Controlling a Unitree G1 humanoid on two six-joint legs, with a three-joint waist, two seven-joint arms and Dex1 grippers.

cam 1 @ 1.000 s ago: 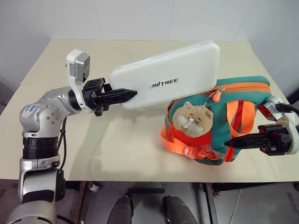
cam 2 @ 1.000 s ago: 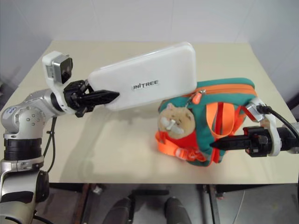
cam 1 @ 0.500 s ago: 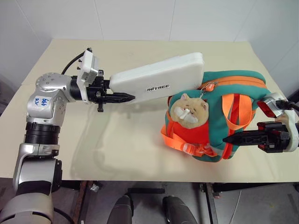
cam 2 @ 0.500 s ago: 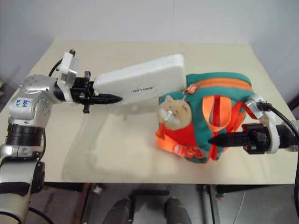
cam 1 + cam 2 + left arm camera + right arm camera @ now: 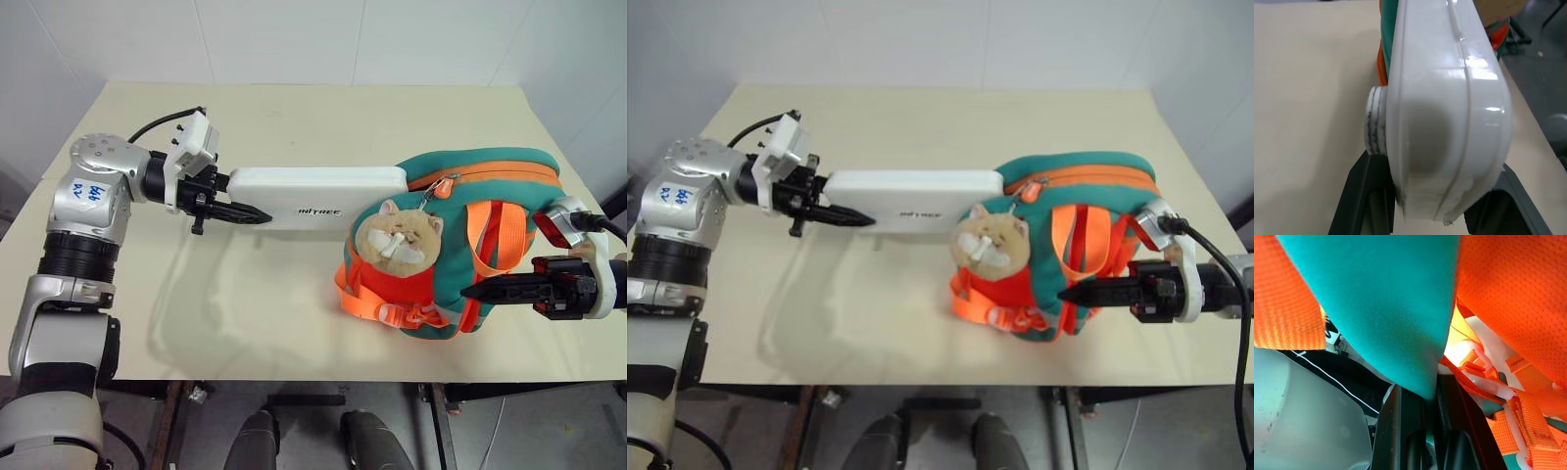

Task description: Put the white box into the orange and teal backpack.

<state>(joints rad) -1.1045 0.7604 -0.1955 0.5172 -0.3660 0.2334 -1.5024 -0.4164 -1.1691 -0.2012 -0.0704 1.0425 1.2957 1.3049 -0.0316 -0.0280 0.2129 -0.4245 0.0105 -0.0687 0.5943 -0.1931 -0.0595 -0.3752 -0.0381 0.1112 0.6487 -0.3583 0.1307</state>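
White box [image 5: 318,193] | in left tool [image 5: 242,212] | far end at backpack [image 5: 460,245]

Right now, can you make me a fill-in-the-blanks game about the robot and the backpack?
1. The left fingers hold the flat white ____ box.
2. The right fingers pinch the small orange and ____ fabric backpack.
3. A tan plush ____ charm hangs on the backpack.

Missing words: rectangular; teal; cat
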